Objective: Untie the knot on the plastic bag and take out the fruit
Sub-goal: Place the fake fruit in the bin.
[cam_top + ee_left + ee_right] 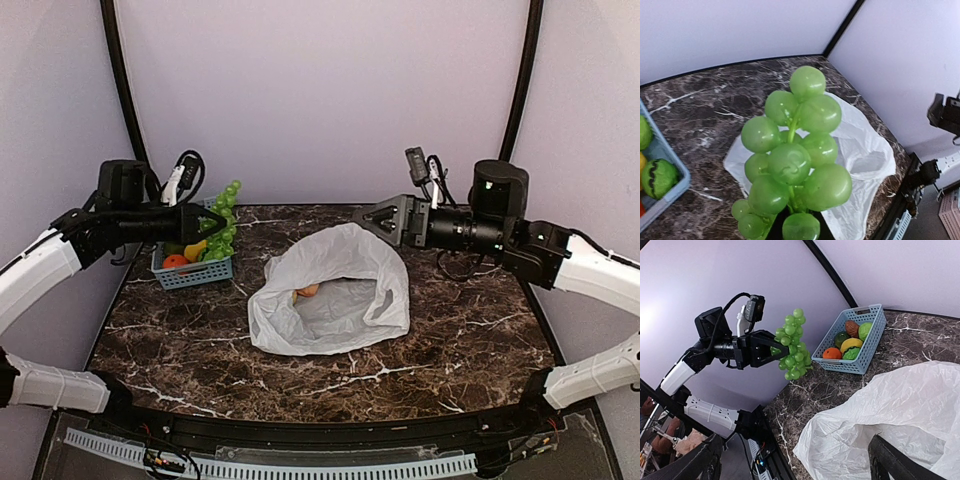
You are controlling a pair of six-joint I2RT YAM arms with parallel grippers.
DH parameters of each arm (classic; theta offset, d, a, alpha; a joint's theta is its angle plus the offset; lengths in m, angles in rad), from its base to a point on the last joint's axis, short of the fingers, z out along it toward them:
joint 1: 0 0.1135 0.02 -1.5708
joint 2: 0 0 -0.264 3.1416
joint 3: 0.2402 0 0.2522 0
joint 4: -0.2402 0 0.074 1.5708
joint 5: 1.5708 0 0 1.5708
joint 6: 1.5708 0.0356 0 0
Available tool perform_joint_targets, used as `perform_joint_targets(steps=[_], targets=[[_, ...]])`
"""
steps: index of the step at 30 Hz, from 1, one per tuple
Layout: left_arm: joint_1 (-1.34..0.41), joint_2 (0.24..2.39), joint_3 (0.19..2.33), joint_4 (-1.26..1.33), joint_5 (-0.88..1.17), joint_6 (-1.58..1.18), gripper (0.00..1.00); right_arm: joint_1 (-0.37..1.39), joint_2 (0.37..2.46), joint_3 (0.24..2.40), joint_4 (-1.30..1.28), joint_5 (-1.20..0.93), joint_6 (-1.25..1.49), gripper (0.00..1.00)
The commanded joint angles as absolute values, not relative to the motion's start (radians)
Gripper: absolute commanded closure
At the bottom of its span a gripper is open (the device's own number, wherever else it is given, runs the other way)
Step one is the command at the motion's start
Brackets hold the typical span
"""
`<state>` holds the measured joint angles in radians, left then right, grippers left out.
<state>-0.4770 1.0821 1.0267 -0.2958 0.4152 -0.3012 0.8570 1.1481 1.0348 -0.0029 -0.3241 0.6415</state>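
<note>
Left tool (216,217) was pinching the middle of a glossy green plastic grape bunch (795,160), held high. A small blue lattice plastic basket (195,272) sat below that tool and off to one side, with several fruits in it.

Right tool (378,220) hung with fingers spread just above the raised far rim of the large crinkly white plastic bag (350,310). It was not touching the plastic.

The bag's mouth gaped open on the dark marbled desk (450,330), and no knot showed. One round orange-tan fruit (308,290) lay inside, below the right tool.

Judgement: the step was dropping off the grapes. Centre the bunch over the basket's free part and lower it close before parting the fingers. The tall bunch could topple over the rim.
</note>
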Motion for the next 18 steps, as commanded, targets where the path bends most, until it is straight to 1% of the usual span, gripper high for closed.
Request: perform_joint_targets(steps=[1,4,8,14,18], targets=[[-0.277,1.15,1.149,-0.509,0.417,-0.085,0.99,0.84,1.11,1.005,0.003,-0.256,0.631,0.01],[-0.143,1.238,1.227,-0.536,0.41,-0.001,0.99,0.831,1.097,0.999,0.003,-0.248,0.621,0.01],[-0.03,1.355,1.319,-0.52,0.393,0.097,0.99,0.82,1.091,0.997,0.004,-0.245,0.608,0.01],[0.055,1.531,1.449,-0.476,0.339,0.196,0.99,0.803,1.084,0.994,-0.035,-0.236,0.598,0.01],[0.071,1.631,1.514,-0.444,0.253,0.279,0.99,0.791,1.083,0.997,-0.043,-0.232,0.599,0.01]])
